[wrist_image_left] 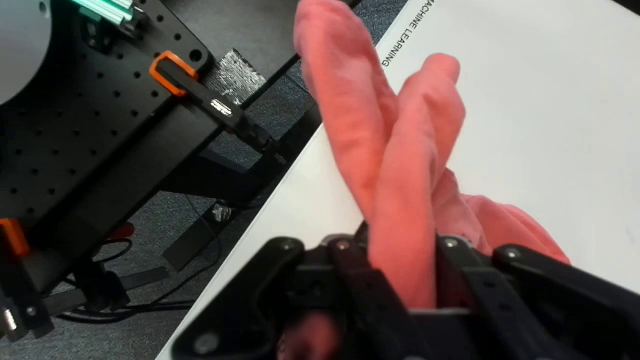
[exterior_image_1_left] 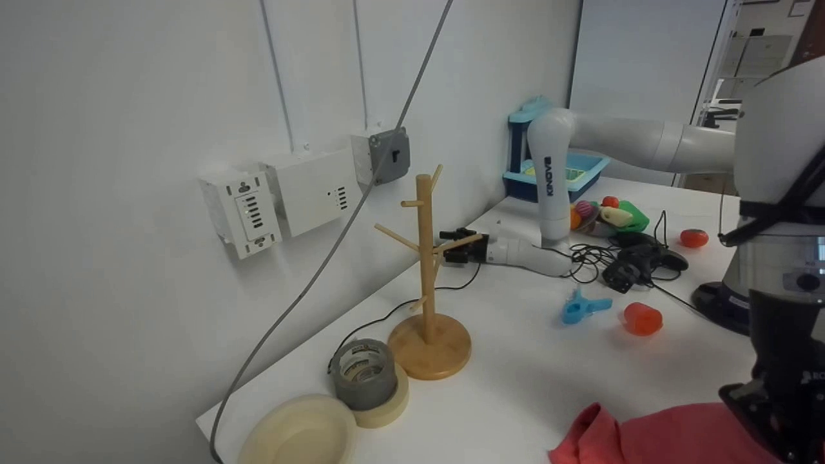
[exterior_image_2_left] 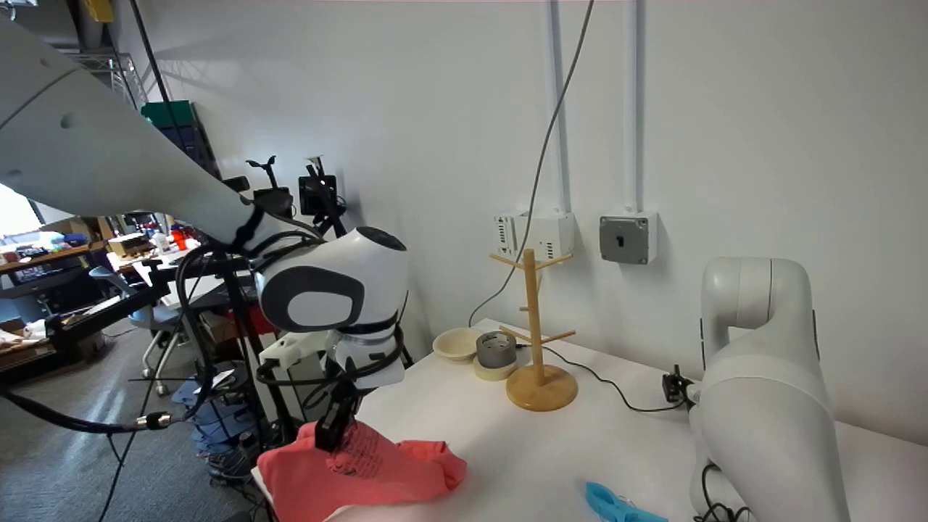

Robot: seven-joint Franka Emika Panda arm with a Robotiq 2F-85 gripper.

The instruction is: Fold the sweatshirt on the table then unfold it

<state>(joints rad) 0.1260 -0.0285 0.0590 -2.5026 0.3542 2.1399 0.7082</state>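
One hand (wrist_image_left: 401, 250) pinches a fold of the coral sweatshirt (wrist_image_left: 350, 105), its jaws pressing the cloth from both sides in the wrist view. Two long folds stretch out from the hand there, one overlapping the other. In an exterior view the sweatshirt lies bunched by the edge of the white table (exterior_image_2_left: 500, 464), its dark print (exterior_image_2_left: 362, 453) just beside the hand. How far the cloth reaches past that edge, I cannot tell. Well apart from it, a tall wooden stand (exterior_image_1_left: 426, 270) is upright on the table. Just beside its round base (exterior_image_1_left: 445, 357), a gray tape roll (exterior_image_1_left: 368, 392) rests on a beige tape roll (exterior_image_1_left: 391, 411), with a cream bowl (exterior_image_1_left: 300, 430) next to them. A blue clamp (exterior_image_1_left: 580, 309) and a small orange cup (exterior_image_1_left: 642, 319) lie near each other, between the sweatshirt and a second robot arm (exterior_image_1_left: 553, 154). A black game controller (exterior_image_1_left: 635, 261) sits near that arm.
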